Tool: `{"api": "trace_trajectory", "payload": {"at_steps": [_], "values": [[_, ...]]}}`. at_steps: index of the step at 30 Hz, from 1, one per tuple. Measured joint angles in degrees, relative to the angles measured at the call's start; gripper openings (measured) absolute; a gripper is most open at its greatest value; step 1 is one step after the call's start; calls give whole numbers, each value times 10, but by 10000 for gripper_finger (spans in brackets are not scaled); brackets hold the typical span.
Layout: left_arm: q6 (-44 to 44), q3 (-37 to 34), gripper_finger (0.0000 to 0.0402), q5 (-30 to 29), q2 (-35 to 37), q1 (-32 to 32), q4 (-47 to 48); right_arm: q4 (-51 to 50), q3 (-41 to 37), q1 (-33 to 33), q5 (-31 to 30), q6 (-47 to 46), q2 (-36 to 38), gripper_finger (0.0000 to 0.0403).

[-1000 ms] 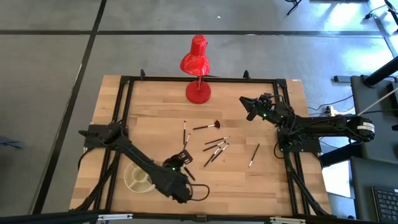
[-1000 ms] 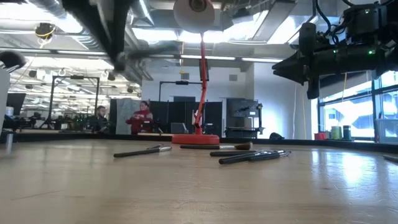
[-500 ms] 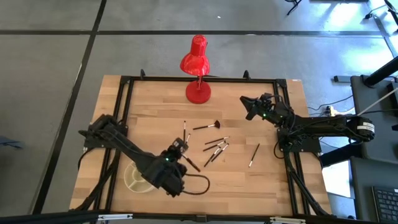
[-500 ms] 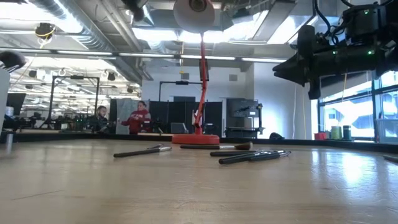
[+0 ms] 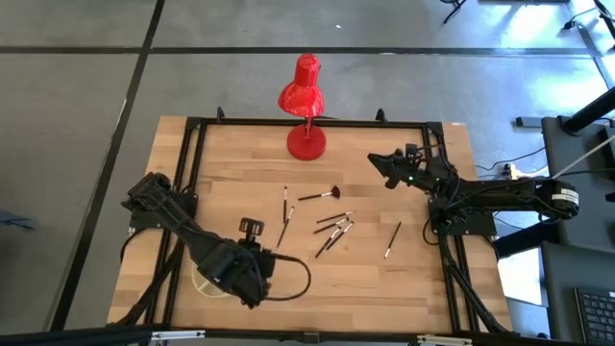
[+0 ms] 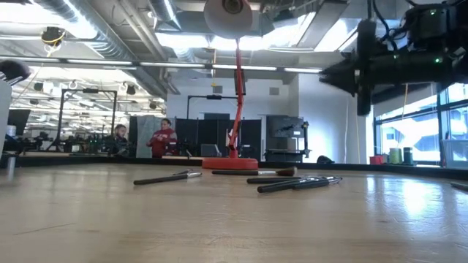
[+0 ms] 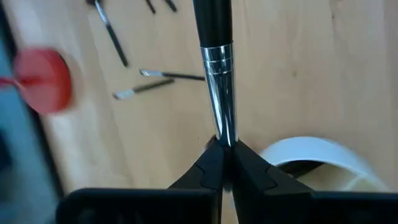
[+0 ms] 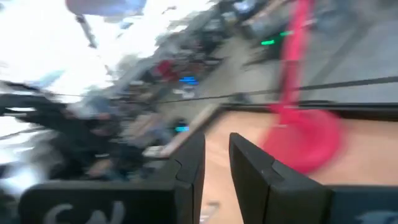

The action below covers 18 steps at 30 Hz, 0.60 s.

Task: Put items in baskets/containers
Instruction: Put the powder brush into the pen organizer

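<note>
Silver-banded makeup brush (image 7: 219, 68) pinched tight in left claw (image 7: 225, 163), hanging beside cream dish (image 7: 320, 154), ready to drop.

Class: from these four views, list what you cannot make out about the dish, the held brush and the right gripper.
- Dish: high view, the left arm covers most of it; left wrist view shows only the rim and part of the inside, so the rest of the compartments and contents is hidden.
- Held brush: left gripper is shut on it; its bristle tip is hidden.
- Right gripper: motion-blurred; nothing shows between its fingers.

Grey floor (image 5: 77, 115) around the table, bright windows (image 6: 420, 128), perhaps two people (image 6: 161, 139) far off.
</note>
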<state>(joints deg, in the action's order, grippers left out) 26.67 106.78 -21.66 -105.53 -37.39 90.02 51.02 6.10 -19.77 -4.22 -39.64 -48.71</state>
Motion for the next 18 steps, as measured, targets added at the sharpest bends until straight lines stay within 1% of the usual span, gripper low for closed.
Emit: {"api": "trace_trajectory", "payload": {"at_steps": [2,3,5,6,8,10,12,15,18], "values": [[13,0,11,13,1,4,0,8,20,0,82,-8,0,74],[-1,0,11,15,1,5,0,4,36,3,126,-8,0,74],[-68,0,11,5,-4,2,0,-27,73,23,208,-3,-6,74],[-114,0,11,-8,-8,-1,0,-50,90,42,233,5,-11,74],[-200,0,13,-44,-18,-6,0,-105,120,84,237,28,-28,74],[-258,0,14,-102,-26,-6,0,-151,144,129,199,43,-54,74],[-304,0,14,-172,-35,-2,0,-168,160,164,168,44,-90,74],[-383,0,14,-262,-57,3,0,-142,172,206,163,9,-148,74],[-457,0,14,-331,-81,7,-2,-56,174,240,172,-47,-205,74]]}}
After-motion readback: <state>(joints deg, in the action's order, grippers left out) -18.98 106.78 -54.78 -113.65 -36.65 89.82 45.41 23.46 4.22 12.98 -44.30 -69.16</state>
